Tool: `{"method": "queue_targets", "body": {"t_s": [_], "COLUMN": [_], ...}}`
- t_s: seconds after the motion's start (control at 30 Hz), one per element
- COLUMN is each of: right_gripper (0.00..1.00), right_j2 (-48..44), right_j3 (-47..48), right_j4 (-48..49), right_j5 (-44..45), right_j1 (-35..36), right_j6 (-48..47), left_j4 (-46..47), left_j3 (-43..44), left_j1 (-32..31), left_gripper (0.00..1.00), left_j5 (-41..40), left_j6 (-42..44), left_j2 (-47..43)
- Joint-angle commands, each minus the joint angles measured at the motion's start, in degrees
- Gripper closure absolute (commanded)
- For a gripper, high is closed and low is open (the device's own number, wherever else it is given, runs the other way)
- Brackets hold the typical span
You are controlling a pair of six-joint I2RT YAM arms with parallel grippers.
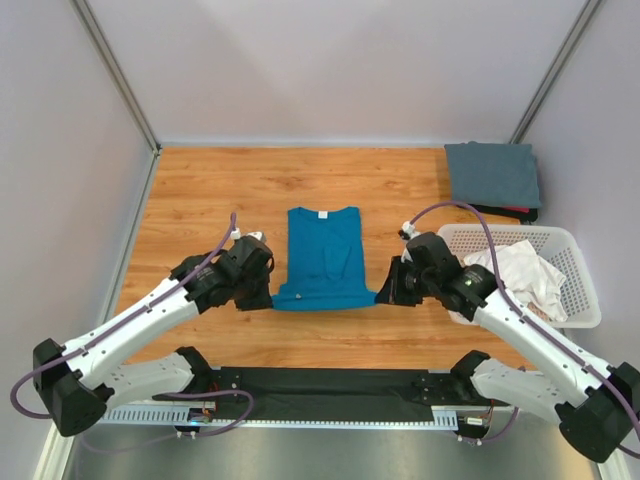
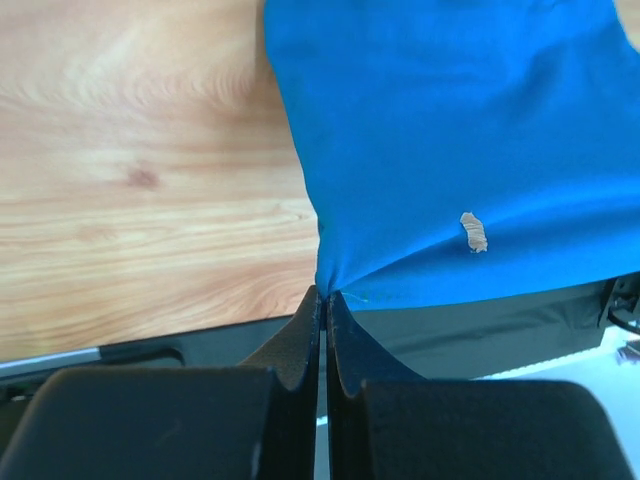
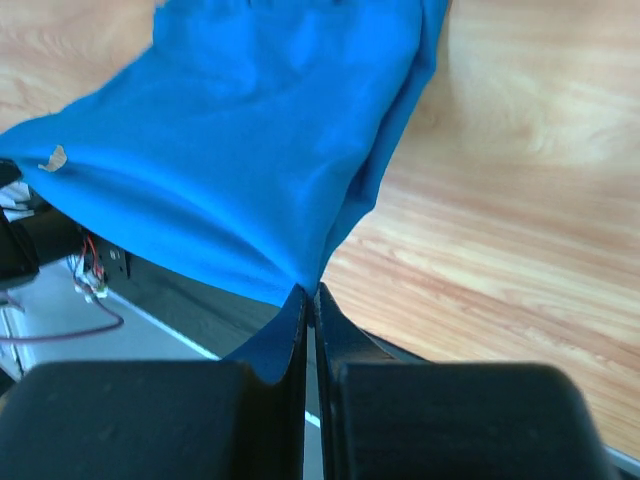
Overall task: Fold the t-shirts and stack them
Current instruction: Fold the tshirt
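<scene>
The teal-blue t-shirt (image 1: 324, 258) lies in the middle of the wooden table, its sides folded in, collar at the far end. My left gripper (image 1: 268, 296) is shut on its near left hem corner (image 2: 326, 288). My right gripper (image 1: 381, 294) is shut on its near right hem corner (image 3: 310, 286). The hem hangs stretched and slightly raised between both grippers. The slate grey t-shirt (image 1: 492, 174) lies folded at the far right corner. The white t-shirt (image 1: 522, 276) lies crumpled in the basket.
A white plastic lattice basket (image 1: 580, 268) stands at the right edge. A dark folded item (image 1: 520, 212) shows under the grey shirt. A black mat (image 1: 330, 384) runs along the near edge between the arm bases. Grey walls close in left, right and back.
</scene>
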Motion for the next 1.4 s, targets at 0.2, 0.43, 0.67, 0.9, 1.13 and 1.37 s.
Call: {"method": "queue_targets", "body": {"t_s": [0.2, 0.43, 0.67, 0.9, 1.13, 1.37], "right_gripper": [1.00, 1.00, 1.00, 0.99, 1.00, 0.99], "right_j2": [11.1, 17.9, 22.3, 27.8, 32.3, 36.4], "right_j3": [16.1, 22.6, 26.1, 27.4, 29.9, 32.2], "right_j4": [-4.9, -0.5, 5.0, 9.0, 13.6, 16.7], "right_j5": [15.2, 17.1, 17.0, 15.2, 16.2, 17.1], "right_j1": [-1.0, -3.5, -6.2, -8.6, -10.0, -11.2], "right_j6": [-6.0, -7.9, -8.9, -9.1, -7.6, -8.2], "left_j4": [-0.3, 4.8, 8.1, 13.4, 16.2, 18.1], "left_j3": [10.2, 16.3, 18.8, 19.2, 21.4, 23.2], "left_j1": [7.4, 11.3, 14.0, 17.1, 18.6, 19.9], "left_gripper": [1.00, 1.00, 1.00, 1.00, 1.00, 1.00], "left_j5": [-7.5, -5.1, -3.2, -1.0, -0.9, -1.0], "left_j6": [10.5, 14.0, 15.0, 15.3, 15.6, 15.8], "left_j2": [7.9, 13.3, 17.1, 21.3, 25.1, 28.0]}}
